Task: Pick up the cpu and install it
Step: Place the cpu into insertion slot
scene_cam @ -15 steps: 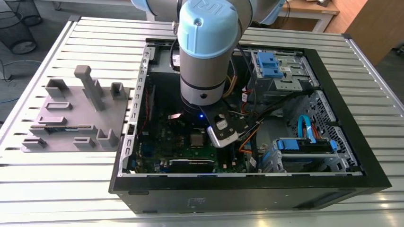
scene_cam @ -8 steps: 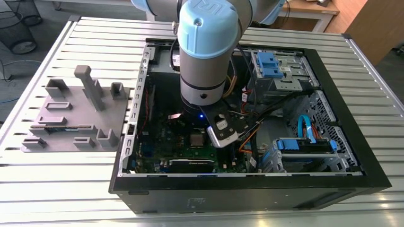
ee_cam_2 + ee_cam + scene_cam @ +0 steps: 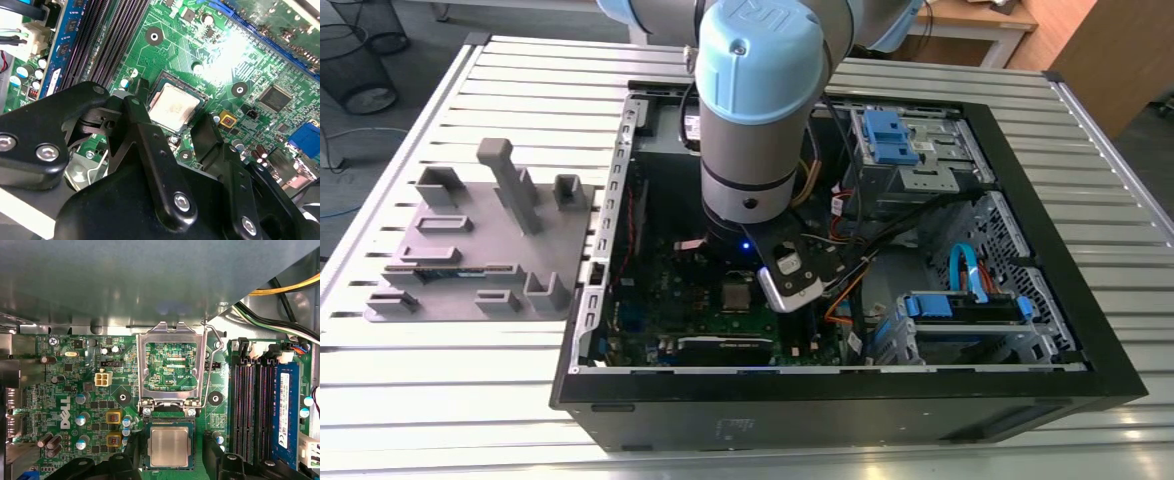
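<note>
In the socket (image 3: 146,460), the cpu (image 3: 170,447) lies flat with the gripper (image 3: 170,440) spread apart astride it; any tilt could spoil seating.

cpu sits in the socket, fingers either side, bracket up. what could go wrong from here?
1. The black gripper straddles the small square silver-topped cpu closely; a tilted retreat could clip it askew.
2. The silver metal load bracket stands open, so nothing clamps the chip: a bump might shift it.
</note>
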Controlling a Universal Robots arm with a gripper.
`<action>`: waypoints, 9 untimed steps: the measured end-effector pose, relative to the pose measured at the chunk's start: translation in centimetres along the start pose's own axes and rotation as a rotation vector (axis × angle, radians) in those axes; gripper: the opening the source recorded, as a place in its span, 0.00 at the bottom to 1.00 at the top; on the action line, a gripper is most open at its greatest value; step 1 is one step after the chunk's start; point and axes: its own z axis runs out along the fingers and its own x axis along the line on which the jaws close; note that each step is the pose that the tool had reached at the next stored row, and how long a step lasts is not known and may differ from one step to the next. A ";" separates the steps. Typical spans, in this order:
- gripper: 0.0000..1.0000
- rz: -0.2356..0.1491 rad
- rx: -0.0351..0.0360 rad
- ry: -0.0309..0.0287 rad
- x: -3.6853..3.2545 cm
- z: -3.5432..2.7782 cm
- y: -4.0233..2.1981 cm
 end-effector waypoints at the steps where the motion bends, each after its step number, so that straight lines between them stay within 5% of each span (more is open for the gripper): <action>1: 0.61 0.000 -0.0002 -0.0001 0.00 0.00 0.00; 9: 0.60 0.000 0.0000 0.0000 0.00 -0.04 0.00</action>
